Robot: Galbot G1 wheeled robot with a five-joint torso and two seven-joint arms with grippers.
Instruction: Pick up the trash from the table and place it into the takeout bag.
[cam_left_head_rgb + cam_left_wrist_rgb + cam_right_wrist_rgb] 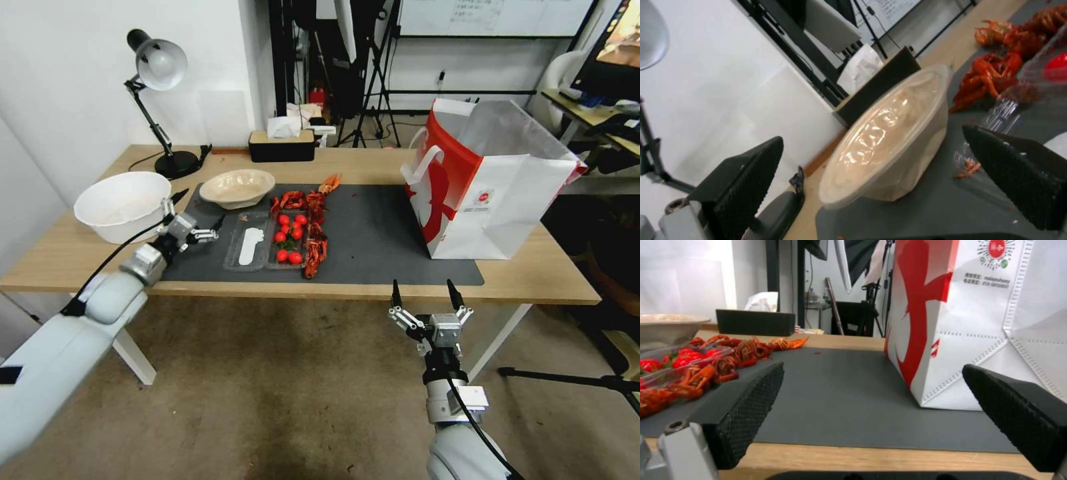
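While the left gripper [198,217] hovers with its fingers spread wide and holding nothing above the left edge of the dark grey mat [373,233], the right gripper [427,295] waits in front of the front edge of the table [533,277], also spread wide and empty, its fingertips pointing toward the mat.

The left gripper is just in front of the shallow beige bowl [237,187], which sits upright at the back left corner of the mat; in the left wrist view this bowl [889,136] lies between the two dark fingers [742,186], a little farther off, not touched. A clear plastic tray [267,248] lies near the front edge of the mat, its long axis along that edge, with a white utensil in its left part and red cherry tomatoes [290,237] in its right part. Red crayfish shells [313,220] run in a line from the tray's right end toward the back of the mat.

A white bowl [122,205] stands on the wood at the left edge. The takeout bag [487,180] stands upright and open at the right edge of the mat, well apart from the tray.
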